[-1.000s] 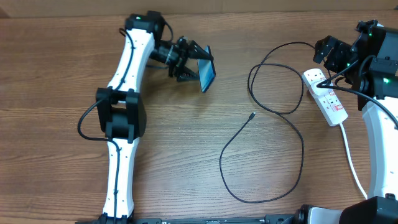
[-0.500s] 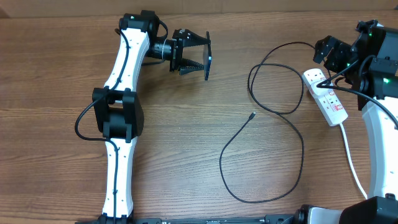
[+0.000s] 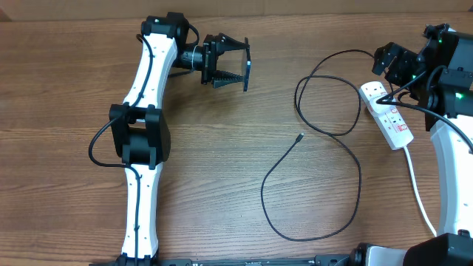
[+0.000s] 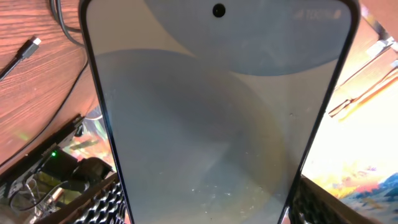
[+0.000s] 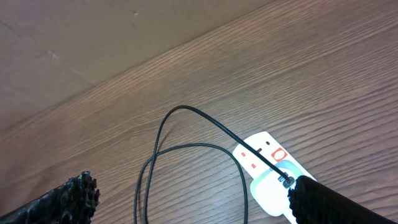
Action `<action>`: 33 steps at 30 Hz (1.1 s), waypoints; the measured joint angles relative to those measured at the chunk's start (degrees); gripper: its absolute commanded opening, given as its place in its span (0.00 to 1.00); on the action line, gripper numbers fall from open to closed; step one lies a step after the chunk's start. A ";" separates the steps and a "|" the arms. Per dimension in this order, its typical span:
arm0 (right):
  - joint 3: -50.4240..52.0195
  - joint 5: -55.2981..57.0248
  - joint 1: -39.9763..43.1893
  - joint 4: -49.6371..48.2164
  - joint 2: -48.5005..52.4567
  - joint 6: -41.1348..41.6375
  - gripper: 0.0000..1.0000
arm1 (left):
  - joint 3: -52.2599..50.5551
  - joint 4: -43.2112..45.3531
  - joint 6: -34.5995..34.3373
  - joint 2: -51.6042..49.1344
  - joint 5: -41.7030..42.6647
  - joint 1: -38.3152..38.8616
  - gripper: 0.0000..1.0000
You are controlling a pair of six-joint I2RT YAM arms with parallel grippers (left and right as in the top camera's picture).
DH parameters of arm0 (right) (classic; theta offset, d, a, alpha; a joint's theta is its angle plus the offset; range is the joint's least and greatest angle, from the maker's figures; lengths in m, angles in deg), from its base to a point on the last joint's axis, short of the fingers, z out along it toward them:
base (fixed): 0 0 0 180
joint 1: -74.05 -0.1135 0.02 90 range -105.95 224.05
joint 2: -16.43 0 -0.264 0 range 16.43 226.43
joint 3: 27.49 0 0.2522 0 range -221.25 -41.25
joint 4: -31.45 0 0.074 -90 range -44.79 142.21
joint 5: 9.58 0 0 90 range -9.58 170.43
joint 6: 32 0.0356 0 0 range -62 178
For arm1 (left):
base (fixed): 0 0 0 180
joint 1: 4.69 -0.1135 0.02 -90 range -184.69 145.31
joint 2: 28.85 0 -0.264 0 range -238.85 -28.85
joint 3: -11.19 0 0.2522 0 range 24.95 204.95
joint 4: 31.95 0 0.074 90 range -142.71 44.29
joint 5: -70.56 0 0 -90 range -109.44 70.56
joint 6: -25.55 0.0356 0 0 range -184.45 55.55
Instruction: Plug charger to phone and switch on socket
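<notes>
phone [image 3: 246,65] upright between left fingers [image 4: 107,204], charger [image 3: 360,177] looped beside socket [image 3: 389,118]

One phone [image 4: 217,124], one charger [image 3: 298,137], one socket [image 3: 389,118]; two arms: left arm [image 3: 151,74], right arm [image 3: 449,170].

The worktop [image 3: 222,185] is warm brown wood with fine, darker grain lines. The charger [image 3: 360,176] is black along its whole loop. The socket [image 3: 389,118] is white with small red switches and red markings, and its cord [image 3: 417,193] is white too. The phone [image 4: 217,124] has a pale grey-blue screen with soft overlapping curved shapes, a dark rim and one black dot. The right arm is white with black joints and a tiny green light. The left claw [image 3: 238,65] and right claw [image 3: 390,60] are black, with ribbed fingers [image 5: 336,202].
</notes>
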 measured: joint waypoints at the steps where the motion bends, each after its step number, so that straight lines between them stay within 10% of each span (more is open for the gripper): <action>1: 0.00 -0.09 0.02 0.00 0.00 0.07 1.00 | 0.00 0.00 -0.22 0.00 0.02 -0.17 0.70; 33: -0.02 -18.49 -2.62 3.15 0.04 0.48 1.00 | 0.00 0.00 -0.87 0.00 0.02 -3.34 0.71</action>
